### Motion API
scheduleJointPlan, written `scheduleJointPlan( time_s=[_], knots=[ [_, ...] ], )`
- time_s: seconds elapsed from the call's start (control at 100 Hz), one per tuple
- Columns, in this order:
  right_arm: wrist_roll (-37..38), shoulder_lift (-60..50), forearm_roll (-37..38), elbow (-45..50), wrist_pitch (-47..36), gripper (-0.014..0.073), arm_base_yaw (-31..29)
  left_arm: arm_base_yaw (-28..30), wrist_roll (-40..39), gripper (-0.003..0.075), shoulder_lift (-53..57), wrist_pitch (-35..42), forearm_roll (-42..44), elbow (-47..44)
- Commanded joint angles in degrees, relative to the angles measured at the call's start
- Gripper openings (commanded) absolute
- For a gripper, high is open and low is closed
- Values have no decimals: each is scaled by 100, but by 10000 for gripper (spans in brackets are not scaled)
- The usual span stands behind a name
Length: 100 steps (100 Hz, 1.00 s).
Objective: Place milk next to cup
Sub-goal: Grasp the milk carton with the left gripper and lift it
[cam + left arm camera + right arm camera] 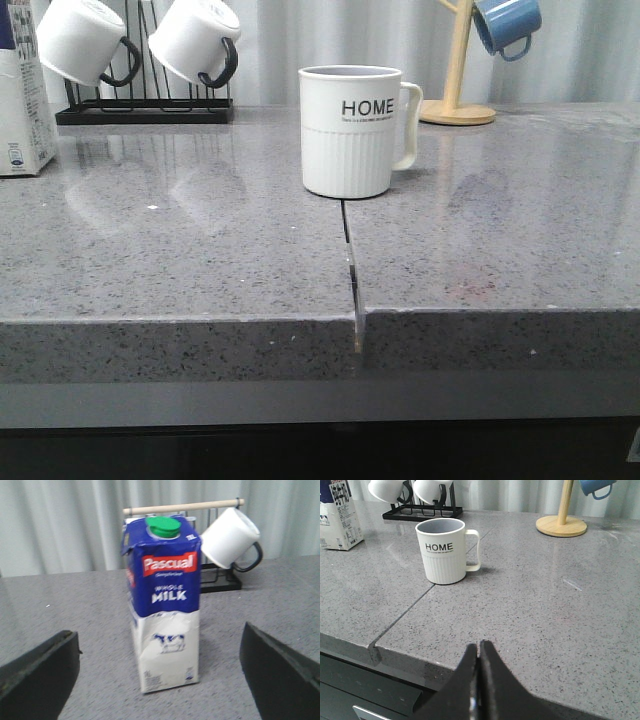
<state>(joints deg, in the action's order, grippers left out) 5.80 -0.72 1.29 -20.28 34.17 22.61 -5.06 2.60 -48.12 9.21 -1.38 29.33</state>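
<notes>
The milk (pixel 167 605) is a tall white carton with a dark blue top band and a green cap, standing upright on the grey counter. Only its edge shows at the far left of the front view (pixel 22 100); it also shows in the right wrist view (pixel 339 515). My left gripper (pixel 160 672) is open, its jaws wide apart, with the carton ahead between them and not touched. The cup (pixel 350 130), a white ribbed "HOME" mug, stands mid-counter, also in the right wrist view (pixel 445 550). My right gripper (pixel 479 647) is shut and empty, near the counter's front edge.
A black rack (pixel 145 112) with white black-handled mugs (pixel 195 40) stands at the back left, behind the milk. A wooden stand (pixel 458 105) with a blue mug (pixel 507 25) is at the back right. A seam (pixel 350 270) splits the counter in front of the cup.
</notes>
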Motion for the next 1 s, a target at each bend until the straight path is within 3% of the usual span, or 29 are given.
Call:
scheduleJointPlan(
  time_s=[0.0, 0.37, 0.99],
  knots=[
    [-42, 0, 1, -132, -432, -69, -5, -212, -66, 596, -251, 530, -76, 410],
    [-42, 0, 1, -132, -432, -69, -5, -339, -66, 664, -1763, 507, -598, 1432],
    [-42, 0, 1, -132, -432, -69, -5, -57, -66, 662, -3384, 742, -779, 2403]
  ],
)
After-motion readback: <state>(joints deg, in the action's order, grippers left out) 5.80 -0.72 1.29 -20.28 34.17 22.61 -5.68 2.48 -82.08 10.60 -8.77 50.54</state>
